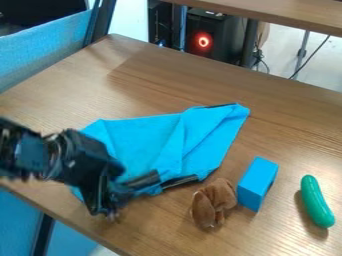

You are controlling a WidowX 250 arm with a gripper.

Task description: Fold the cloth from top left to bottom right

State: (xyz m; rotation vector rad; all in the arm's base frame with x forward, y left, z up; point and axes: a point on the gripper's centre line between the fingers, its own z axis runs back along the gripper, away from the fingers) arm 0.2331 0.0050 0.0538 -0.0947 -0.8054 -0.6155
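Blue cloth (pixel 143 142) lies creased on the wood table (pixel 294 120), L & up-L of the blue block (pixel 256 184), w/ overlapping layers toward its R side. Gripper (pixel 112 210) is well L of & a bit below the block, at the cloth's lower-L edge; jaws: can't tell if wide or narrow. Brown plush thing (pixel 214 201) sits just L of block; green cucumber (pixel 316 201) is apart, R of it.

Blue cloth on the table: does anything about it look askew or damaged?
The blue cloth looks askew: creased, with slanting folds and an uneven outline. Dark strips show along its near edge. I can make out no tear.
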